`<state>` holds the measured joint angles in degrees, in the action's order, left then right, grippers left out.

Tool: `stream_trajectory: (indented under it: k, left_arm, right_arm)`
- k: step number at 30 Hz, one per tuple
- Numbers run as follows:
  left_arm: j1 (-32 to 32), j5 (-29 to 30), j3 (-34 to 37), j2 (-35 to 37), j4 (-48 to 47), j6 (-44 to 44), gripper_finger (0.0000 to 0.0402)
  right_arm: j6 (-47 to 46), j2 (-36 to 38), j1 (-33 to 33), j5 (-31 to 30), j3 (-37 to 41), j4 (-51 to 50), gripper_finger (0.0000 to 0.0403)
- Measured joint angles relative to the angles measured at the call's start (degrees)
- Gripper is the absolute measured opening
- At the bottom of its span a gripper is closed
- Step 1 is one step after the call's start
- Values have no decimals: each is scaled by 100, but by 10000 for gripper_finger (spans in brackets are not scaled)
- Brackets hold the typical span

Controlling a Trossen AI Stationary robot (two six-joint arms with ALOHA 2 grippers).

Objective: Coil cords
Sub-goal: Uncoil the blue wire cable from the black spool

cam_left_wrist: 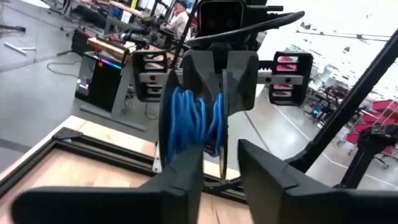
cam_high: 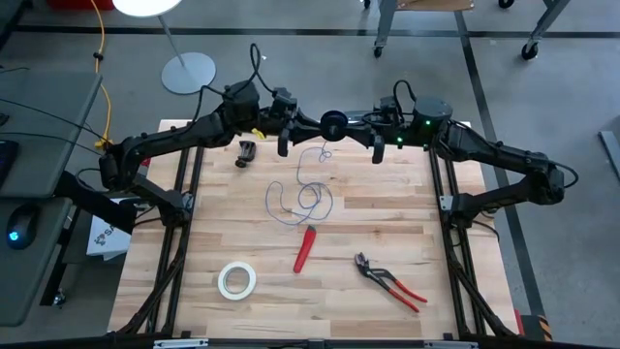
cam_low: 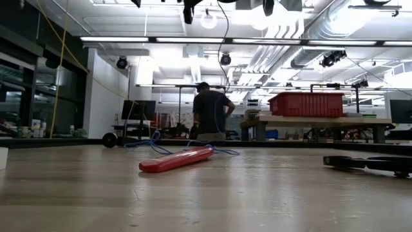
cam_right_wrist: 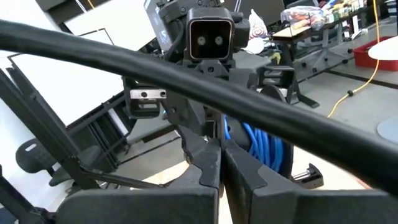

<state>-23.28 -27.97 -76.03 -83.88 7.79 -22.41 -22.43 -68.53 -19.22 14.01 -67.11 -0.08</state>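
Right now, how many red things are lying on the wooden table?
2: a red-handled tool near the middle, just below the blue wire loops, and red-handled pliers to its right, nearer the front edge.

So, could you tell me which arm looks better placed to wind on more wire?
Probably the left: the left gripper hangs nearest the wire, while the right gripper pinches the spool.

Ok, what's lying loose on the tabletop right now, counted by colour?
Red: 2, the marker-like tool and the red-handled pliers
White: 1, the tape roll
Blue: 1, the loose wire
Black: 1, a small clamp-like item
Total: 5
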Motion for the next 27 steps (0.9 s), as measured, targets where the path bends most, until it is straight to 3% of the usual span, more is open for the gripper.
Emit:
stream_trajectory:
  k: [6, 17, 23, 27]
  left_arm:
    - [7, 28, 2, -2, 326, -43, 7]
    - [-51, -70, 2, 22, 246, -285, 2]
    - [-334, -284, 2, 177, 260, -453, 1]
    - [-464, -414, 2, 247, 500, -1013, 1]
  right_arm:
    - [2, 3, 2, 58, 0, 18, 0]
    - [-167, 37, 2, 272, 0, -71, 14]
    - [-177, 57, -40, 277, 0, -158, 84]
    - [280, 75, 25, 296, 0, -279, 140]
